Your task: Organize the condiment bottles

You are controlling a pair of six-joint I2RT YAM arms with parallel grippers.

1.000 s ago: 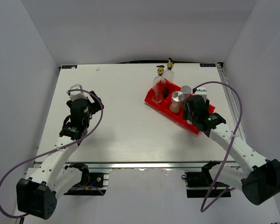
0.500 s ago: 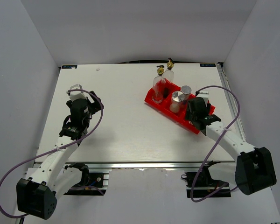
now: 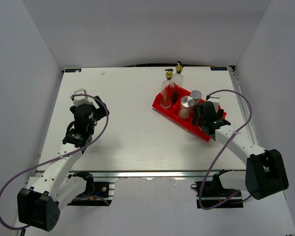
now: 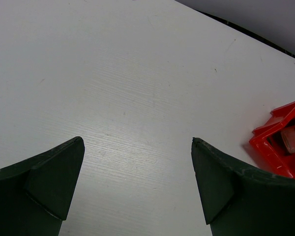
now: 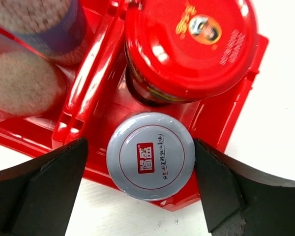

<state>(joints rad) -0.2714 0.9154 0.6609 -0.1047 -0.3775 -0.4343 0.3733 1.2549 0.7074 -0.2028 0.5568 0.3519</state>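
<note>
Top external view: right arm (image 3: pixel 236 142) has drawn in, fingers (image 5: pixel 39 196) spread around grey-lidded bottle (image 5: pixel 151 155).

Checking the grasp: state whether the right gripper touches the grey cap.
Cannot tell. Right wrist view: tray shows between one right gripper finger and the grey cap; the other finger's edge meets its rim.

The right gripper (image 5: pixel 140 142) is pointing down over the near-right end of the red tray (image 3: pixel 158 105), jaws gaping wide, its arm stretching low toward it. The left gripper (image 4: pixel 136 142) is hovering well left of the tray, jaws also gaping
</note>
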